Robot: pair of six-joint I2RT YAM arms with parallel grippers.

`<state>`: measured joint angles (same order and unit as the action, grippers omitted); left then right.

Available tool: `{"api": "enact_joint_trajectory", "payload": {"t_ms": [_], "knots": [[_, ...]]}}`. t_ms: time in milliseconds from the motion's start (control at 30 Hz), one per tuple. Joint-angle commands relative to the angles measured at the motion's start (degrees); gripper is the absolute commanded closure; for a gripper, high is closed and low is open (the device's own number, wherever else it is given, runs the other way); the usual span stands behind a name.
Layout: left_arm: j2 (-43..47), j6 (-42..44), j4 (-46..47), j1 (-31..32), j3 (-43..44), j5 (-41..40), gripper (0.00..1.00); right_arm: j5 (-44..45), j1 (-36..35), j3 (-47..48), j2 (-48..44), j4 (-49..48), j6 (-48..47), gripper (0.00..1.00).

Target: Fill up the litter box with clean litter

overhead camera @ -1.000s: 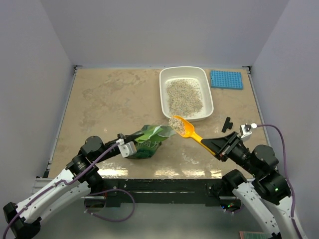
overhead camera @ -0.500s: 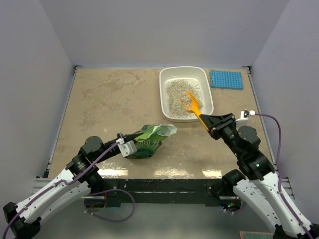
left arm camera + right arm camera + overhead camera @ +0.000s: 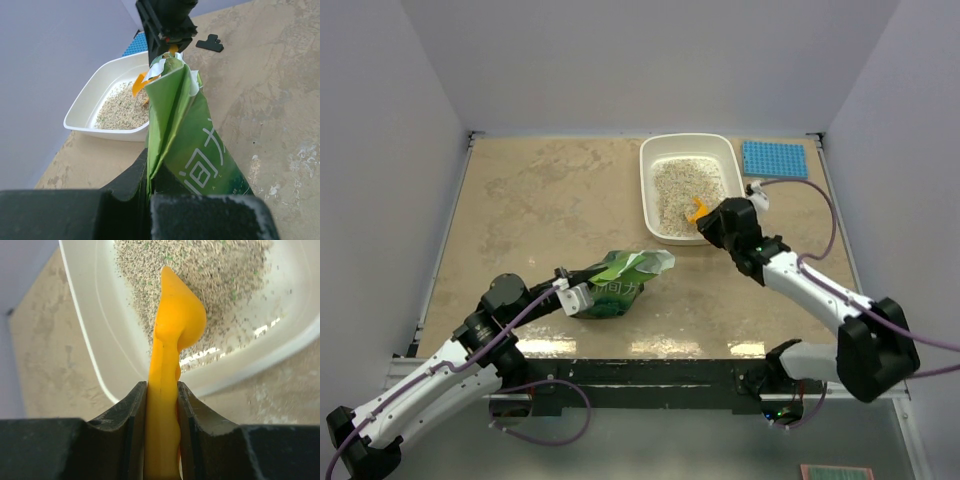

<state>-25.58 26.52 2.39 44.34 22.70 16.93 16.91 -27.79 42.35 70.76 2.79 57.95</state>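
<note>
We are gripping the orange scoop (image 3: 177, 325) by its handle in the right claw (image 3: 162, 387). Both jaws are clamped flat against the handle's sides, so the bowl is pointing straight ahead of the claw and turned on edge. We are holding it that way over the litter box (image 3: 686, 139), most likely to let a load slide out. The clean litter (image 3: 680, 180) is lying just beyond and below the scoop's tip, inside the box. It is covering much of the floor, while the wall nearest the claw is showing bare white.

The left claw (image 3: 150, 175) is closed on the green bag (image 3: 192, 145), pinching its near end. The bag's open mouth is facing away from this claw, toward the box. We judge we are steadying it on the counter (image 3: 540, 200) so the scoop can dip in again.
</note>
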Motion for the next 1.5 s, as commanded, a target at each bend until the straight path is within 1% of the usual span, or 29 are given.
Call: {"api": "enact_joint_trajectory", "payload": {"t_ms": [0, 67, 100, 200, 233, 267, 333, 367, 433, 567, 667, 700, 733, 900, 933, 1100, 1133, 1167, 1267, 1333, 1467], "knots": [[1.2, -0.2, 7.2, 0.0, 1.3, -0.2, 1.0, 4.1, 0.0, 11.3, 4.6, 2.0, -21.8, 1.0], [1.1, -0.2, 7.2, 0.1, 1.2, 0.0, 1.0, 4.3, -0.2, 15.8, 6.1, 5.5, -25.9, 1.0], [1.1, -0.2, 7.2, 0.1, 1.3, -0.1, 1.0, 4.6, -0.4, 17.4, 6.5, 6.9, -30.4, 1.0], [0.8, -0.1, 7.2, 0.0, 1.3, 0.1, 1.0, 7.6, -1.1, 25.0, 9.9, 14.9, -38.4, 1.0], [0.8, -0.1, 7.1, 0.0, 1.5, 0.1, 1.0, 10.0, -1.3, 29.5, 11.3, 20.9, -39.8, 1.0], [0.7, -0.1, 6.9, 0.0, 1.6, 0.2, 1.0, 11.4, -1.5, 31.5, 14.9, 23.8, -41.2, 1.0], [0.6, 0.0, 6.8, 0.1, 1.6, 0.1, 1.0, 15.7, -2.8, 35.5, 17.4, 28.5, -43.0, 1.0], [0.7, 0.0, 6.7, 0.0, 1.6, 0.0, 1.0, 19.0, -3.5, 35.7, 18.1, 30.0, -43.6, 1.0], [0.8, 0.1, 6.5, 0.1, 1.6, -0.4, 1.0, 21.2, -4.3, 35.4, 18.2, 30.5, -44.0, 1.0], [0.9, 0.2, 6.4, 0.1, 1.6, -0.8, 1.0, 20.3, -4.6, 34.7, 15.7, 30.4, -43.8, 1.0], [0.8, 0.3, 6.6, 0.0, 1.4, -0.8, 1.0, 14.2, -4.6, 35.3, 10.8, 30.3, -44.4, 1.0], [0.7, 0.1, 6.5, 0.1, 1.4, -0.7, 1.0, 10.5, -4.6, 35.4, 9.5, 30.4, -45.0, 1.0], [0.7, 0.2, 6.6, 0.1, 1.4, -0.4, 1.0, 8.7, -4.5, 35.8, 6.5, 30.6, -45.4, 1.0], [0.4, 0.0, 6.7, 0.0, 1.5, 0.4, 1.0, -2.4, -4.5, 39.9, 0.4, 40.3, -44.9, 1.0], [0.4, 0.1, 6.7, 0.0, 1.5, 0.6, 1.0, -6.4, -4.6, 41.1, -1.9, 42.9, -44.6, 1.0], [0.5, 0.1, 6.7, 0.0, 1.6, 0.8, 1.0, -16.8, -4.5, 44.1, -7.9, 49.4, -41.4, 1.0], [0.6, 0.2, 6.7, 0.1, 1.6, 0.7, 1.0, -19.5, -4.5, 44.4, -8.5, 51.3, -40.9, 1.0], [1.1, 0.2, 6.7, 0.0, 1.6, 0.8, 1.0, -24.3, -4.5, 44.6, -9.7, 52.4, -40.1, 1.0], [1.7, 0.4, 6.9, 0.0, 1.3, 1.3, 1.0, -30.8, -4.5, 45.0, -11.9, 55.9, -38.8, 1.0], [1.9, 0.6, 6.8, 0.1, 1.5, 2.1, 1.0, -32.7, -4.5, 46.2, -12.7, 59.1, -38.6, 1.0], [2.6, 0.5, 7.2, 0.1, 1.3, 2.9, 1.0, -37.6, -4.5, 46.9, -14.6, 62.4, -38.0, 1.0]]}}
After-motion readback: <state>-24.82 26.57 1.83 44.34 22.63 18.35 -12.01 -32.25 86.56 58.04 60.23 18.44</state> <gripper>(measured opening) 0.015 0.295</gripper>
